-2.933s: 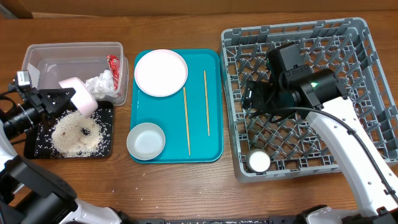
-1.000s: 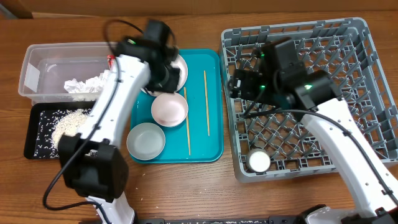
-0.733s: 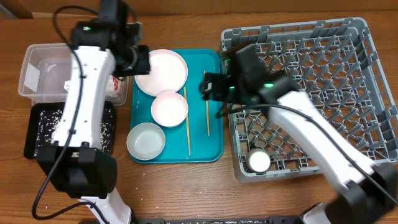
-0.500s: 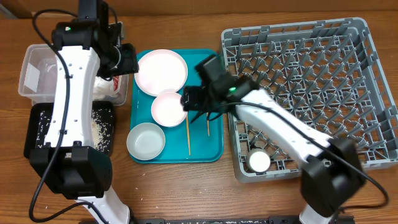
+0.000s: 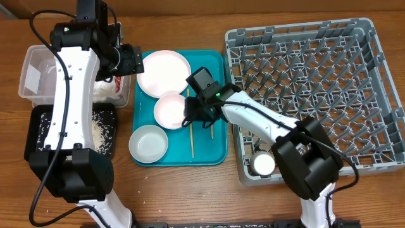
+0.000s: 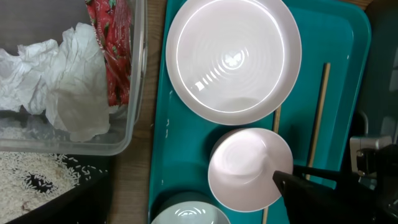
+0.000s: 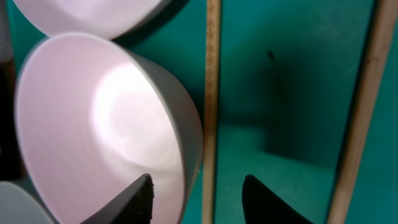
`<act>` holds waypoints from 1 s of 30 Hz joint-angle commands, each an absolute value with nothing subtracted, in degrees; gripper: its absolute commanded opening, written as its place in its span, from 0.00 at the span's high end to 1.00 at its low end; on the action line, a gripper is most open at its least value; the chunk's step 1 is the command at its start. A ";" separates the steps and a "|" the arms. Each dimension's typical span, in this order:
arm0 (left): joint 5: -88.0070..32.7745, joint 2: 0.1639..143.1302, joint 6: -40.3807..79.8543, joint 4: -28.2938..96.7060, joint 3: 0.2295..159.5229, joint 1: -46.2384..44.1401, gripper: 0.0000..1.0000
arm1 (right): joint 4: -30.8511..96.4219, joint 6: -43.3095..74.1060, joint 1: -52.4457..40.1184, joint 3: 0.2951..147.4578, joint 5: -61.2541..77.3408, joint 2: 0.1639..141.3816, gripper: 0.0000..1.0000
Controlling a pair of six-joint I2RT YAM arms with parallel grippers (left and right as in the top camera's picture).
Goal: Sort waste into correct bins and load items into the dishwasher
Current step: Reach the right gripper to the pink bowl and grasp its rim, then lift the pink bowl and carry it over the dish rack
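Observation:
On the teal tray the white bowl lies between the white plate and the grey-green bowl. My right gripper is low at that bowl's right rim. In the right wrist view the right gripper is open: one finger is inside the white bowl, the other over the tray, with the bowl wall and one chopstick between them. The second chopstick lies further right. My left gripper hovers open and empty by the clear tub. Its own fingers show at the lower left and lower right of the left wrist view.
The tub holds crumpled tissue and a red wrapper. Rice lies in the black tray in front of it. The grey dish rack on the right holds a white cup at its near left corner.
My left arm set the white bowl on the tray, let go and drew back to the tub. My right arm swung from the rack down to the bowl's rim, its jaws narrowing.

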State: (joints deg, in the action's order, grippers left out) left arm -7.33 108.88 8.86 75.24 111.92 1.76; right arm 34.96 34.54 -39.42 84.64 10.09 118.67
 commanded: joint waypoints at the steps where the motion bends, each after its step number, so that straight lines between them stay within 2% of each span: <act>1: -5.74 108.75 8.64 74.96 112.99 1.96 0.10 | 34.02 34.11 -39.38 85.58 8.78 119.13 0.61; 4: -5.32 108.75 8.62 74.74 112.99 1.96 0.09 | 33.69 34.09 -39.38 85.58 8.60 119.13 0.67; 10: -5.34 108.75 8.60 74.74 112.99 1.96 0.05 | 33.69 34.11 -39.38 85.58 8.64 119.11 0.96; 13: -5.34 108.75 8.60 74.78 112.99 1.96 0.00 | 33.78 34.11 -39.38 85.58 8.64 119.11 0.96; 21: -5.37 108.75 8.60 74.76 112.99 1.91 0.00 | 34.41 32.51 -38.94 85.78 8.27 115.13 0.96; 27: -5.37 108.75 8.60 74.76 112.99 1.91 0.00 | 42.11 31.11 -35.51 89.36 3.51 105.69 0.96; 30: -5.37 108.75 8.60 74.76 112.99 1.91 0.00 | 45.74 31.05 -32.62 90.74 -3.18 101.19 0.96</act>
